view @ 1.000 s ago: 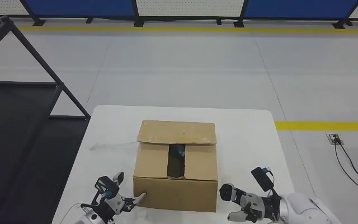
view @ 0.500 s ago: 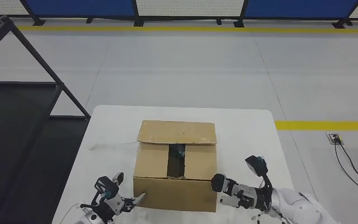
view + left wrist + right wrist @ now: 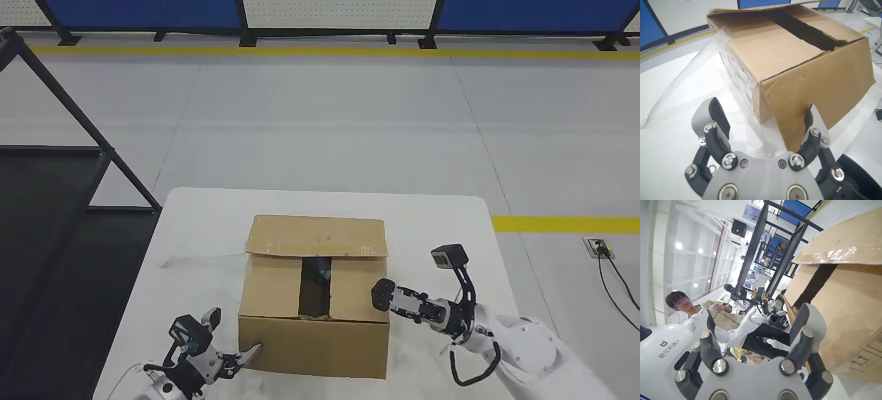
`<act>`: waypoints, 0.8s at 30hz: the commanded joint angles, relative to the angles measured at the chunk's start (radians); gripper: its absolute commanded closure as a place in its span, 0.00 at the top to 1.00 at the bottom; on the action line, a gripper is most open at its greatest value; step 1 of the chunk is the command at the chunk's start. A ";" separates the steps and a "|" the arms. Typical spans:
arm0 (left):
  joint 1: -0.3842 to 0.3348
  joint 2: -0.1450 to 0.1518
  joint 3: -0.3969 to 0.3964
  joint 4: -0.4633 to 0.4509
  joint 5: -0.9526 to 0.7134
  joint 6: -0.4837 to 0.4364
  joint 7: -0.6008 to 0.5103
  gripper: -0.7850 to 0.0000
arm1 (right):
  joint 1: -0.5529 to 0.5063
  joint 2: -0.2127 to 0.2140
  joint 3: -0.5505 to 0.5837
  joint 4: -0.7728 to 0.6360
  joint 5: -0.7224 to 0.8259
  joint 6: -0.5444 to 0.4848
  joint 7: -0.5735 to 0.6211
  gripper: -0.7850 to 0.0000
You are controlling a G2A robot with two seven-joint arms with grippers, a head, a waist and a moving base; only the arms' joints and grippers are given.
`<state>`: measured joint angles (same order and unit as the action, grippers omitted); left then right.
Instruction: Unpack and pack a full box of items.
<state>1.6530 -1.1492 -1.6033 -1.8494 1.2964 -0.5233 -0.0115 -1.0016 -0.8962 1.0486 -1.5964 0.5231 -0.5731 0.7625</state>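
A brown cardboard box stands in the middle of the white table. Its two top flaps lie nearly flat with a dark slot between them, and the far flap sticks up a little. My left gripper is open at the box's near left corner, with nothing between its fingers. My right gripper is open beside the box's right wall, near its top edge, and holds nothing. Something dark lies inside the slot; I cannot tell what it is.
A strip of clear tape hangs from the box's left side down onto the table. A black metal frame stands off the table's left. Bare table lies right of the box and behind it.
My right gripper has risen from the table's near right and moved left and away from me, up to the box's right wall. The left gripper and the box have stayed put.
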 commanded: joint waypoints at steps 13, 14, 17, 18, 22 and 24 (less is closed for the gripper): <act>0.016 0.002 0.002 -0.010 0.002 0.011 0.027 1.00 | 0.106 -0.044 -0.047 0.070 0.122 0.377 -0.127 1.00; 0.017 0.002 0.001 -0.009 0.000 0.013 0.030 1.00 | 0.112 -0.047 -0.050 0.068 0.114 0.391 -0.136 1.00; 0.019 0.003 0.001 -0.008 -0.008 0.017 0.033 1.00 | 0.128 -0.058 -0.058 0.080 0.121 0.414 -0.155 1.00; 0.019 0.003 0.000 -0.008 -0.010 0.018 0.035 1.00 | 0.133 -0.061 -0.060 0.084 0.123 0.411 -0.163 1.00; 0.024 0.004 -0.004 -0.011 -0.013 0.020 0.039 1.00 | 0.152 -0.078 -0.067 0.101 0.134 0.390 -0.211 1.00; 0.028 0.005 -0.007 -0.011 -0.015 0.022 0.043 1.00 | 0.167 -0.088 -0.071 0.108 0.131 0.387 -0.248 1.00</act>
<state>1.6791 -1.1448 -1.6089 -1.8606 1.2819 -0.5030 0.0293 -0.8411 -0.9800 0.9792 -1.4921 0.6545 -0.1849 0.5335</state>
